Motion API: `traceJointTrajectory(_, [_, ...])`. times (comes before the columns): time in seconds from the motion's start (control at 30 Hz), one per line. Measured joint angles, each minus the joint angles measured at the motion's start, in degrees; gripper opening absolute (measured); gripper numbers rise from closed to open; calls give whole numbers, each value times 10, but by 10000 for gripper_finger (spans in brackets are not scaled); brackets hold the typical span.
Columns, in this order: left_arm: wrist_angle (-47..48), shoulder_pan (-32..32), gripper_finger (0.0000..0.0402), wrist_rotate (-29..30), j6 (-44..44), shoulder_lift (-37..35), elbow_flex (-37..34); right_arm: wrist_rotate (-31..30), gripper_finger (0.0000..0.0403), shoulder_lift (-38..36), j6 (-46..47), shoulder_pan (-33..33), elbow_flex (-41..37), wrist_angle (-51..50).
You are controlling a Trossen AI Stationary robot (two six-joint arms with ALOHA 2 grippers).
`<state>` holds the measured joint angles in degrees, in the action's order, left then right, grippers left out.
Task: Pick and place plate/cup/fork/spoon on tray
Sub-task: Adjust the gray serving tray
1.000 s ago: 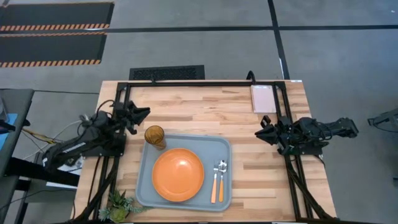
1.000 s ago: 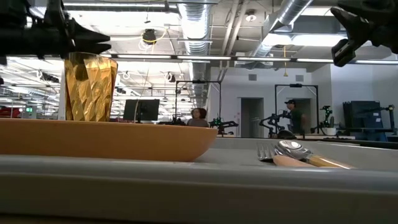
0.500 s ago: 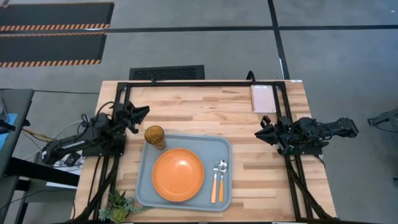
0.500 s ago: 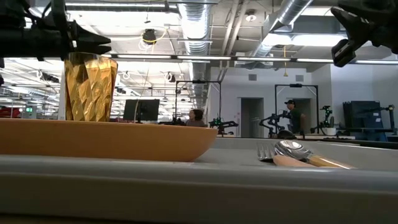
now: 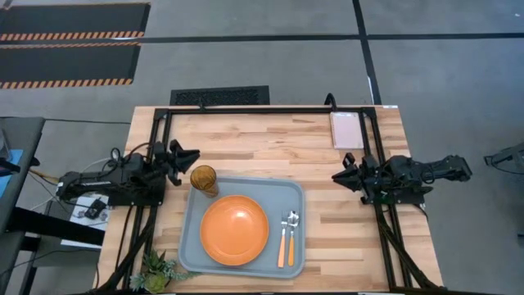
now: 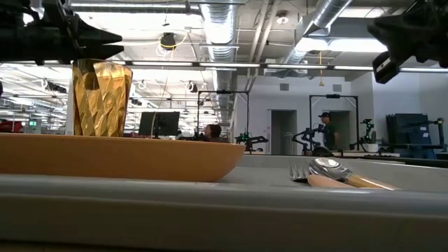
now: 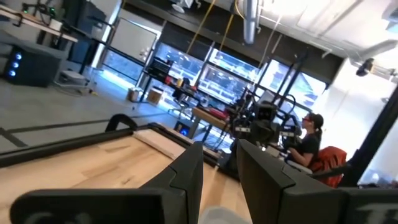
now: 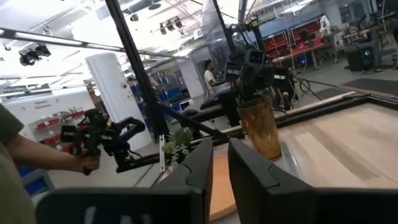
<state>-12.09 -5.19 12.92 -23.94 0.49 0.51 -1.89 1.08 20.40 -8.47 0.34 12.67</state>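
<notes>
Wood table [image 5: 270,147] w/ loaded tray [image 5: 299,197]; left hand [image 5: 191,154] & right hand [image 5: 339,174] each narrow-gapped, empty, hovering at opposite sides.

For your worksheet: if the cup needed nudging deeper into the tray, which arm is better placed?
Left, probably. Its gripper sits just beside the cup at the tray corner; the right gripper waits across the table.

Grey-blue tray [image 5: 190,242] holding everything: orange plate [image 5: 234,229] flat at centre, amber ribbed cup [image 5: 204,179] upright in far-left corner, fork [image 5: 282,242] and spoon [image 5: 292,239] side by side, right of plate.
</notes>
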Motion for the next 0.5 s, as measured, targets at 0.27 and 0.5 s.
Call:
traceJointTrajectory(0.27, [12,0,87,17,-20,0,0,0,76,0,1,0,0,-13])
traceJointTrajectory(0.5, [55,0,87,13,-29,0,-1,3,76,0,1,-2,0,-57])
